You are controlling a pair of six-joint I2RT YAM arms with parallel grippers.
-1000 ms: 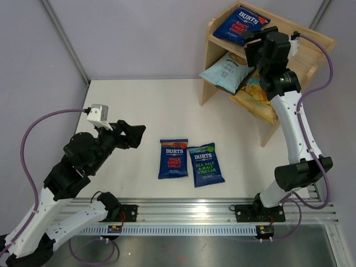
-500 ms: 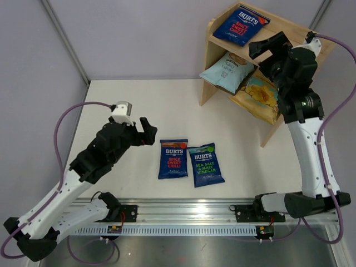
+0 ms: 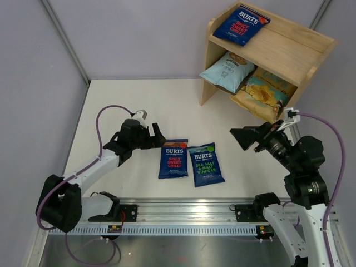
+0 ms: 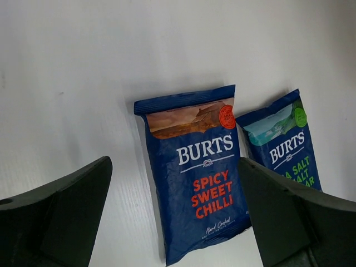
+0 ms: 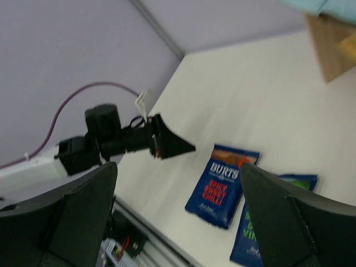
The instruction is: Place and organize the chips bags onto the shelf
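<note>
Two dark-blue Burts chips bags lie flat side by side on the white table: a red-lettered one (image 3: 173,158) (image 4: 194,167) (image 5: 219,186) and a green-lettered one (image 3: 206,164) (image 4: 286,144) (image 5: 267,228). The wooden shelf (image 3: 289,47) at the back right holds another red-lettered Burts bag (image 3: 241,24) on top. Its lower tier holds a pale-blue bag (image 3: 227,71) and a yellow Kettle bag (image 3: 259,95). My left gripper (image 3: 156,137) (image 4: 173,167) hovers open just left of the red-lettered table bag, holding nothing. Open and empty, my right gripper (image 3: 243,139) (image 5: 178,167) hangs in the air right of the green-lettered bag, pointing left.
Grey walls enclose the table's back and left. A metal rail (image 3: 189,211) with the arm bases runs along the near edge. A purple cable (image 3: 108,111) loops above my left arm. The shelf's left side panel (image 3: 208,67) stands on the table behind the bags.
My right arm left the shelf and swung down over the table's right side. My left arm stretched toward the red-lettered bag. Both grippers opened wider.
</note>
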